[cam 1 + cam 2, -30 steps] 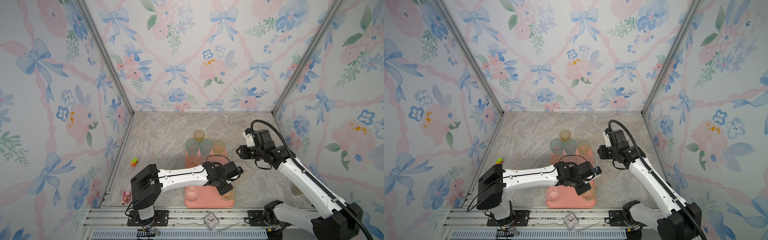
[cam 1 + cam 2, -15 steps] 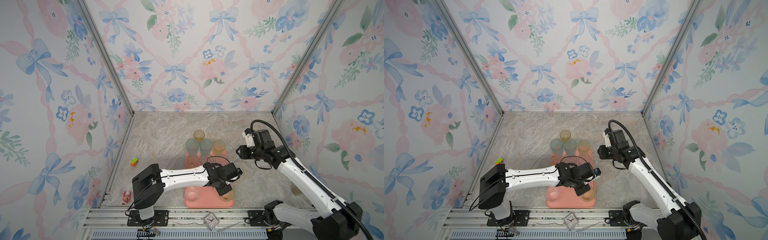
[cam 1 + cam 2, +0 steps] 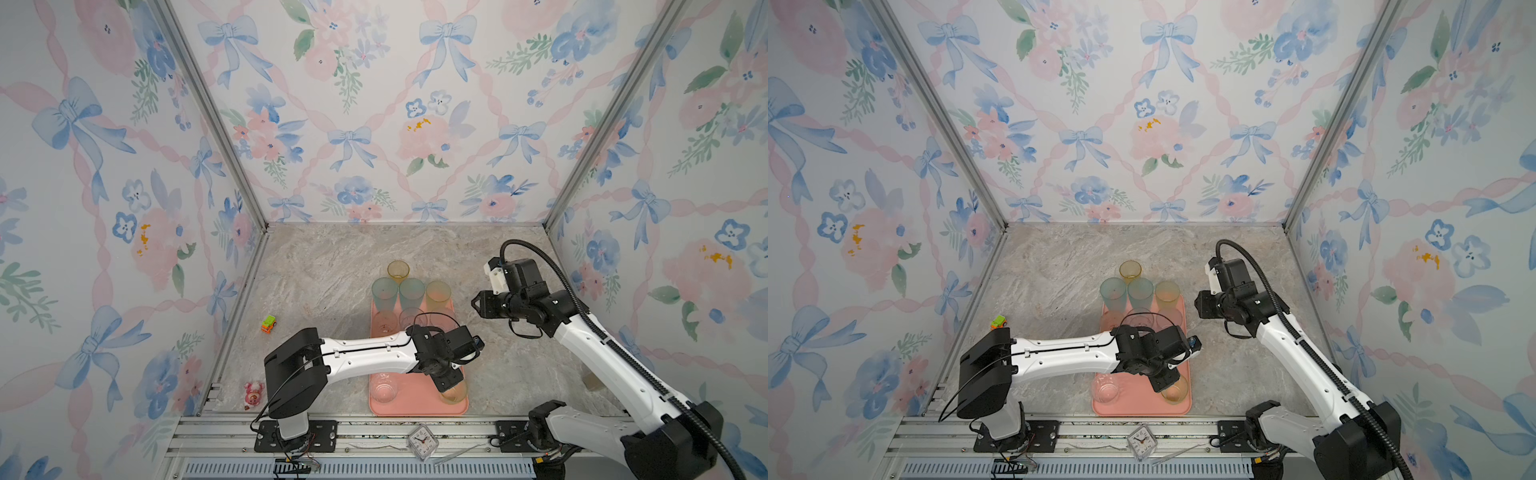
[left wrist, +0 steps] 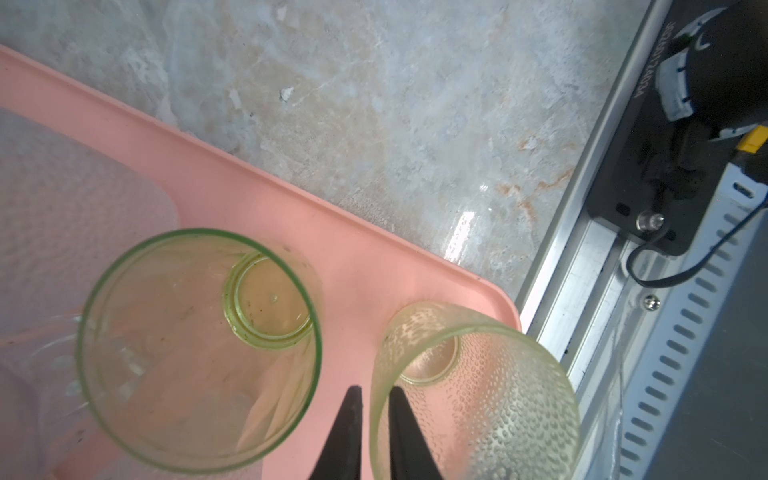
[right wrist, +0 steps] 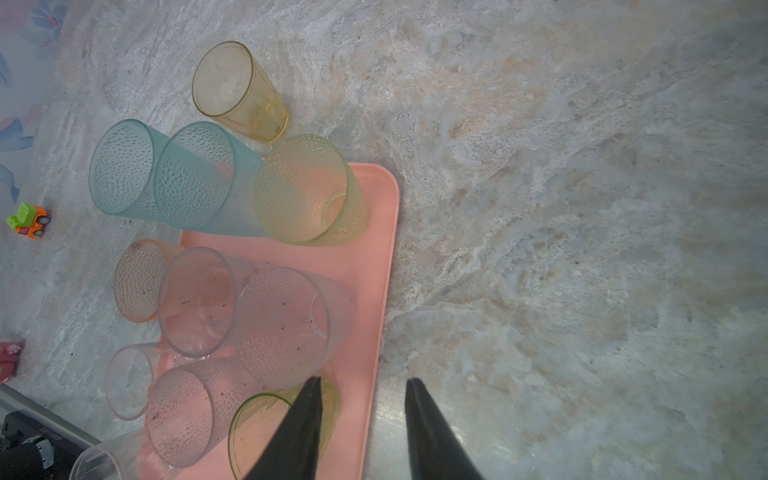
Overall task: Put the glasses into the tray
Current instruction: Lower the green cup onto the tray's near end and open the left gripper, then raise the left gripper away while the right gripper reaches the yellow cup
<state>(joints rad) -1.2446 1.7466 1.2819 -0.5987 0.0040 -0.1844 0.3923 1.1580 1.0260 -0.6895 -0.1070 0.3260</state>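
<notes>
Mostly dimpled tumblers [image 5: 124, 174] — smooth tray [image 5: 368, 232]

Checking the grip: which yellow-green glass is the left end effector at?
The dimpled glass in the corner of the tray by the rail: the left end effector straddles its rim. The green glass beside it is smooth-walled, outside the jaws.

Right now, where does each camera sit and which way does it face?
Both top views: high at the front, facing down toward the back wall; left arm and right arm show.
Left wrist: on the left arm, looking down at the tray's front corner; left pincer straddles a dimpled glass's rim.
Right wrist: on the right arm, looking down along the tray's right edge; right pincer open.
Shared: tray in all; smooth green glass in both wrist views.
</notes>
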